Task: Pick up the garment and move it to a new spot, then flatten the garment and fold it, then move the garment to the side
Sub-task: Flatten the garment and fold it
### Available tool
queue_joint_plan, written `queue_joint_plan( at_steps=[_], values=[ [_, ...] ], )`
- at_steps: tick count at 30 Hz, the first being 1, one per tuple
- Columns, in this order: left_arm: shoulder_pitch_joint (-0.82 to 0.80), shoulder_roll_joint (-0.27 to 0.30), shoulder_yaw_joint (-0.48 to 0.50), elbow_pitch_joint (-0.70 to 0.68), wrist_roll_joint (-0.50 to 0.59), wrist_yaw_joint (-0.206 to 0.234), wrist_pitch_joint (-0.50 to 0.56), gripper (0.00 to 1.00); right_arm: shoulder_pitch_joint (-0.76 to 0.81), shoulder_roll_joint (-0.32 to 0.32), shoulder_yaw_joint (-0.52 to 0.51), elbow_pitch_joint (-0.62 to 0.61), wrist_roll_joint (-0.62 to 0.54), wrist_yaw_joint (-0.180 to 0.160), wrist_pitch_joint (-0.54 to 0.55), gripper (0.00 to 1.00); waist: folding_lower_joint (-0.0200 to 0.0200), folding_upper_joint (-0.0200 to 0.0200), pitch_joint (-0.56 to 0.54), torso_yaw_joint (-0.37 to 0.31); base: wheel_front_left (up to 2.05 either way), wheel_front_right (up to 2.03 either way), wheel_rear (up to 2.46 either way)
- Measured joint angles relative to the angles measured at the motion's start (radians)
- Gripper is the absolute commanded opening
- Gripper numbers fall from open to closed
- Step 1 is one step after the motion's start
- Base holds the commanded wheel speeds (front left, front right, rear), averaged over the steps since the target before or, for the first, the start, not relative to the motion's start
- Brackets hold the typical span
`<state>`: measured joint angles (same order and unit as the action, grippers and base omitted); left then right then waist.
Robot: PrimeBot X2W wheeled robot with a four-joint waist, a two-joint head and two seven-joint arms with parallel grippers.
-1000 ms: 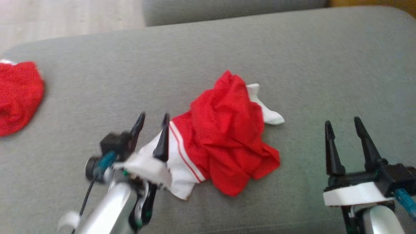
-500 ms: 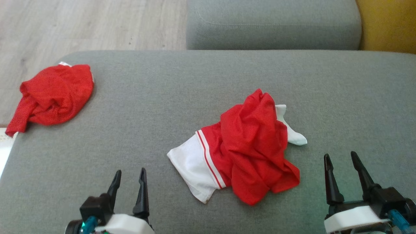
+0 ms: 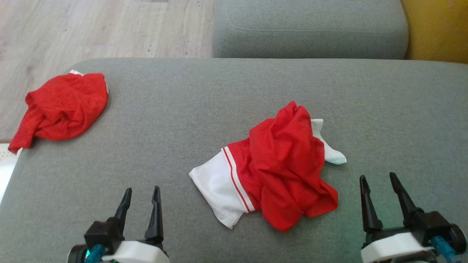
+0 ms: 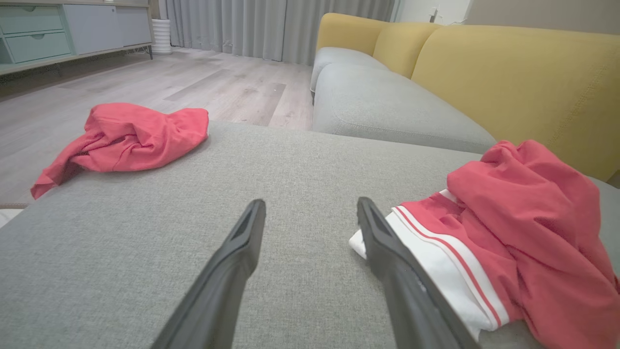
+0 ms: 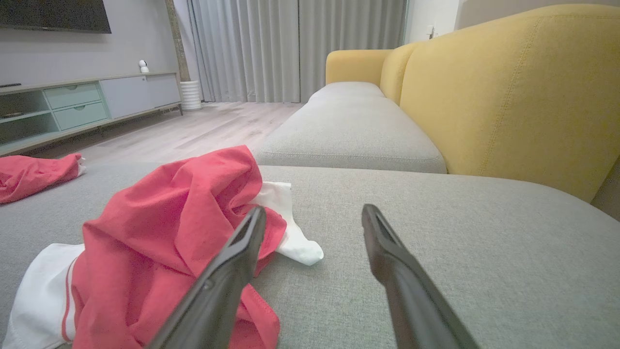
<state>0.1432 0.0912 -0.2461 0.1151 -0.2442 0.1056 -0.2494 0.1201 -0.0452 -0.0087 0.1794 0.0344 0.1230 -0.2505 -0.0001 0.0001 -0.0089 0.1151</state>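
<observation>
- Left fingers (image 3: 154,219): two long dark prongs, spread wide and released, nothing between them. They hang over bare cushion and touch no cloth.
- Right fingers (image 3: 367,208): same pattern, likewise spread wide and empty, over bare cushion.
- Crumpled red mesh garment with a white striped band and white lining (image 3: 281,164): lies in a loose heap between the two pairs of fingers, a little ahead of both sets of tips.
  - The white band end with its two thin red-and-white stripes points toward the left fingers. In the left wrist view (image 4: 523,208) its corner sits just beside the inner left finger.
  - A white tab sticks out on the far side, ahead of the right fingers. In the right wrist view (image 5: 169,218) the red bulk rises just beside the inner right finger.
  - Not flattened and not folded; deep wrinkles throughout.
- Large grey woven sofa cushion (image 3: 182,109): carries the garment and lies under both pairs of fingers.
- Second bunched red cloth (image 3: 62,106): well ahead of the left fingers and to their outer side, at the cushion's far corner, one end drooping over the edge.
- Smaller grey seat cushion (image 3: 307,33): beyond the large one, straight ahead of the fingers.
- Mustard-yellow sofa back (image 3: 435,29): ahead of the right fingers, to their outer side.
- Pale wood plank floor (image 3: 91,29): beyond the cushion, ahead of the left fingers.
</observation>
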Motion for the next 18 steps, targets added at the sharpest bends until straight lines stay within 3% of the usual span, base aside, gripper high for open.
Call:
queue_joint_plan(
  at_steps=[5,8,13,18],
  values=[
    [-0.008,-0.013,-0.002,0.016,0.005,-0.03,0.0,1.0,-0.005,0.0,0.01,0.001,0.001,0.0,0.0,1.0,0.0,0.0,0.018,-0.011,0.0,0.0,0.0],
    [-0.054,-0.019,-0.037,0.094,0.005,-0.046,0.01,1.0,-0.012,0.0,0.02,-0.001,0.001,0.0,0.0,1.0,0.0,0.0,0.032,-0.023,0.0,0.0,0.0],
    [-0.167,-0.031,-0.074,0.209,-0.006,-0.055,0.111,1.0,-0.037,0.0,0.037,-0.008,0.001,0.0,0.0,1.0,0.0,0.0,0.054,-0.05,0.0,0.0,0.0],
    [-0.283,-0.038,-0.086,0.319,-0.101,-0.06,0.262,1.0,-0.069,0.0,0.058,-0.024,0.001,0.0,0.0,1.0,0.0,0.0,0.09,-0.094,0.0,0.0,0.0]
  ],
)
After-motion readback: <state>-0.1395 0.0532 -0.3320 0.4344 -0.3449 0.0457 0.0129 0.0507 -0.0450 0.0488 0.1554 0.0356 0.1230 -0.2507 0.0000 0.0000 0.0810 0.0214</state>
